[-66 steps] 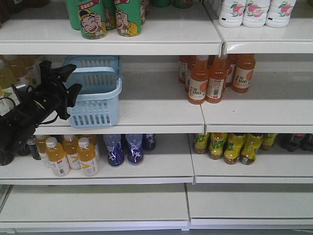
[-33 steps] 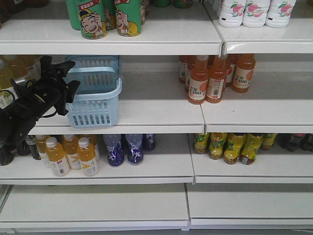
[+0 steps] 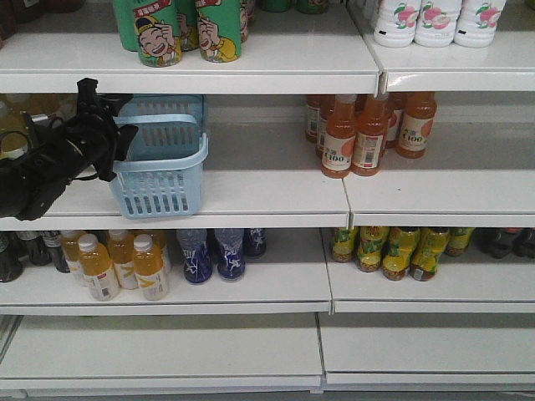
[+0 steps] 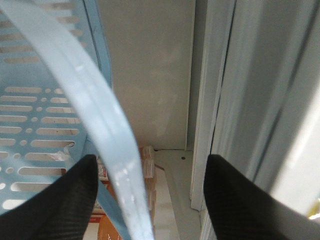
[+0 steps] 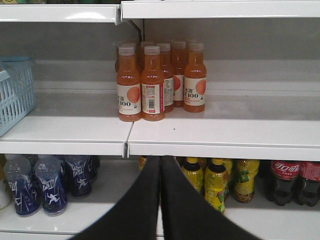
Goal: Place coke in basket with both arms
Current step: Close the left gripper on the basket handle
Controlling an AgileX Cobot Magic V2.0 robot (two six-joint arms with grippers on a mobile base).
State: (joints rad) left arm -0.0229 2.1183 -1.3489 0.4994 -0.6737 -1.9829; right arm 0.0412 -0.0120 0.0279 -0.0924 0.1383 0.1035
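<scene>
We are looking at orange bottles point(image 3: 359, 134) standing right of the basket point(image 3: 159, 196) on the middle shelf point(image 3: 267, 196). Green cans point(image 3: 180, 29) and white bottles point(image 3: 426, 21) are sitting on the shelf above. Yellow bottles point(image 3: 117, 266), blue bottles point(image 3: 213, 253) and yellow-green bottles point(image 3: 401, 251) are sitting on the lower shelf. The coke point(image 5: 284, 181), dark bottles with red labels, is standing on that lower shelf at the far right, well apart from the basket.

The basket's handle point(image 4: 117, 145) is crossing in front of the left gripper point(image 4: 150, 161), running between its spread fingers point(image 4: 55, 200) and close to the left one. The left arm point(image 3: 38, 175) is reaching in from the left, with its gripper at the basket's left rim. The right gripper point(image 5: 160, 162) is pointing at the shelf edge below the orange bottles, with its fingers pressed together and holding nothing.
</scene>
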